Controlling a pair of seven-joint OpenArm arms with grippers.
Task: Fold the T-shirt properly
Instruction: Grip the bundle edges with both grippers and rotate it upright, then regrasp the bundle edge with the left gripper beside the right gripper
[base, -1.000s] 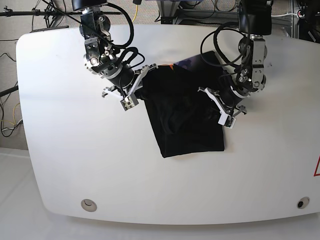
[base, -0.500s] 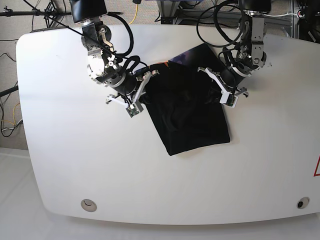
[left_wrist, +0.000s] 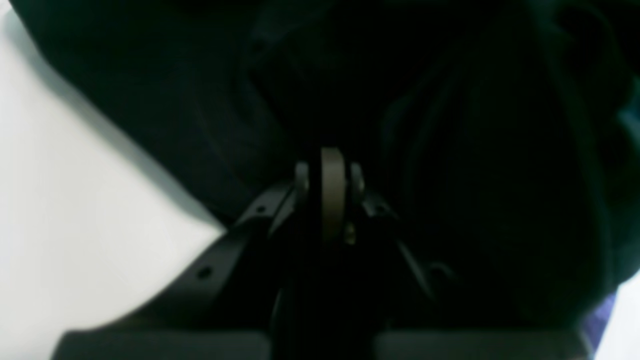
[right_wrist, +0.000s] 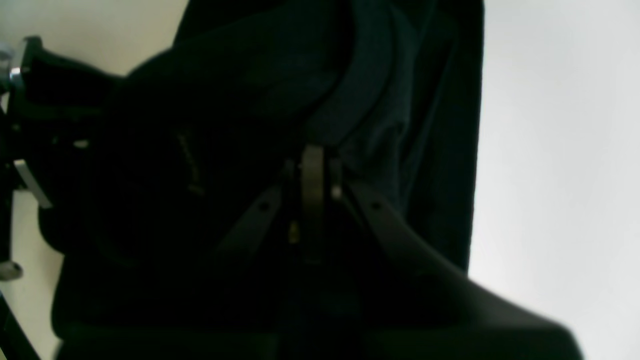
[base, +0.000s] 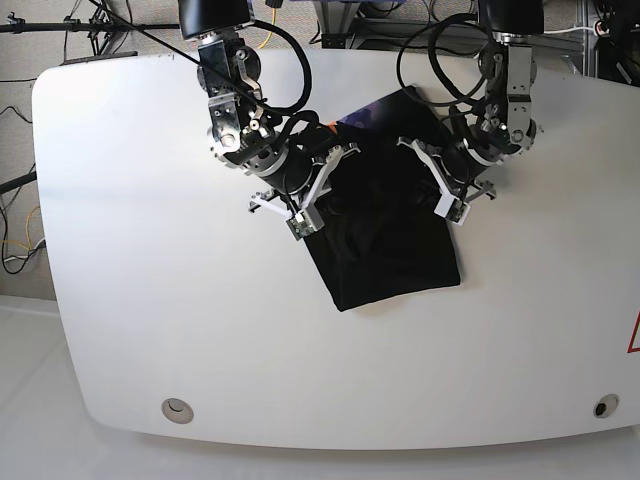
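- We are looking at the large soft black cloth T-shirt (base: 385, 225), which is lying as a partly folded bundle on the white rounded worktop (base: 150, 300), toward the far middle of it.
- The long axis of the bundle is running from the far edge of the worktop toward the near edge, tilted a little; a small purple mark (base: 352, 120) is showing at its far end.
- The right end effector (base: 312, 195) is over the side of the cloth that is on the left in the base view, and the left end effector (base: 447, 185) is over the opposite side.
- So the T-shirt is lying between the two arms, and each one is above its own side; neither is clearly nearer to the cloth.
- In the right wrist view the cloth (right_wrist: 310, 90) is bunching right in front of the mechanism; the left wrist view is the same (left_wrist: 450, 125).
- Both views are dark, but the tips are showing dimly near the middle. We cannot tell whether either end effector is gripping the cloth or pressing on it.
- We are judging that the coming move depends on this: the free near end of the bundle is lying below both arms, toward the near edge.
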